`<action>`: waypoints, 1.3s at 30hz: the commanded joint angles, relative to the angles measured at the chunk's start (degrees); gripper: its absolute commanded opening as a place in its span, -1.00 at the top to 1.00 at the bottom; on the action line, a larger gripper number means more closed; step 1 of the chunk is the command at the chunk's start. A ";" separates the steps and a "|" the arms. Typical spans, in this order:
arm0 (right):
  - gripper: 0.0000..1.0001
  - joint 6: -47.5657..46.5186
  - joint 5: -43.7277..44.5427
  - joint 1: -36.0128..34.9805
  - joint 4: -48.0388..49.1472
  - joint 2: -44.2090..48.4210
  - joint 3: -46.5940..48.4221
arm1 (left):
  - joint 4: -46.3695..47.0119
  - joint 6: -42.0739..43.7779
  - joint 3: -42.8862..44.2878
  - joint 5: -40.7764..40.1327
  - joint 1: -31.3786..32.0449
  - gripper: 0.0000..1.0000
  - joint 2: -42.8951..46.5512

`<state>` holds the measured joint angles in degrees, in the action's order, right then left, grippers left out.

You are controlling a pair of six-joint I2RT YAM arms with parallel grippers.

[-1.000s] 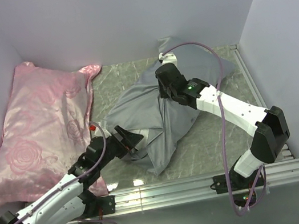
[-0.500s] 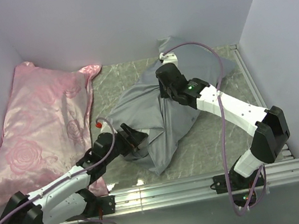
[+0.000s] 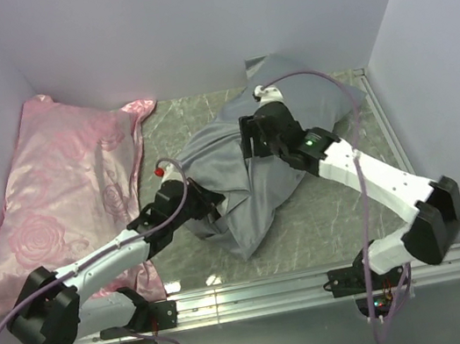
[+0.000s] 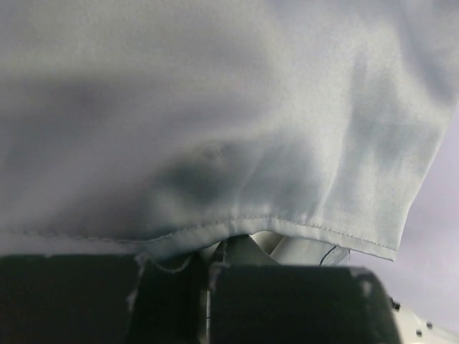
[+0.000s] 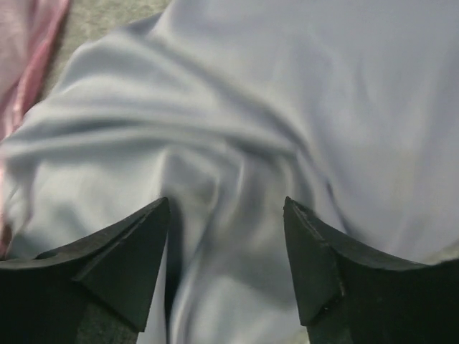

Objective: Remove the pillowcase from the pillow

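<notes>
The grey pillowcase (image 3: pixel 255 190) lies crumpled in the middle of the table, its plump far end (image 3: pixel 285 82) against the back wall. The pillow is hidden inside it. My left gripper (image 3: pixel 208 206) is at the cover's near left edge, shut on the stitched hem (image 4: pixel 272 222); in the left wrist view (image 4: pixel 201 261) the fingers stand pressed together with fabric between them. Something pale (image 4: pixel 301 249) shows under the hem; I cannot tell what it is. My right gripper (image 3: pixel 252 145) hovers over the cover's middle, open (image 5: pixel 226 204), with folds between its fingertips but nothing pinched.
A pink rose-patterned satin pillow (image 3: pixel 74 195) fills the left side and shows at the left edge of the right wrist view (image 5: pixel 21 50). Walls close in at the back and both sides. The metal rail (image 3: pixel 321 281) runs along the near edge, and bare marble-patterned table (image 3: pixel 327 217) lies at front right.
My left gripper pushed forward to the cover's edge and shut on the hem. My right gripper opened, letting go of the fabric, and its arm swung outward to the right.
</notes>
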<state>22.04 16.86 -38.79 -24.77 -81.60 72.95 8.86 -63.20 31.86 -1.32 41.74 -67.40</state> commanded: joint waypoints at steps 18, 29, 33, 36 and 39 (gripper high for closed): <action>-0.65 7.31 2.29 -24.41 8.77 15.60 -18.72 | -4.82 3.96 21.84 3.25 -7.72 0.99 -1.77; 0.66 10.91 8.18 -24.67 5.79 18.30 -21.26 | -8.69 5.90 27.46 3.78 -9.47 0.99 0.16; 0.95 12.14 9.58 -24.24 4.57 22.10 -24.60 | -9.91 6.16 30.27 5.36 -11.41 0.99 0.42; 1.00 14.16 12.92 -23.88 1.93 21.84 -24.69 | -10.44 6.16 31.68 6.24 -12.64 1.00 0.51; 1.00 15.22 12.41 -21.43 1.66 22.28 -26.79 | -10.88 6.07 33.44 8.00 -14.40 0.99 1.04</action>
<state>34.76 26.06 -62.28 -21.26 -60.20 48.29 -8.75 -57.65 59.53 4.82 28.80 -69.63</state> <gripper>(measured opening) 0.009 0.044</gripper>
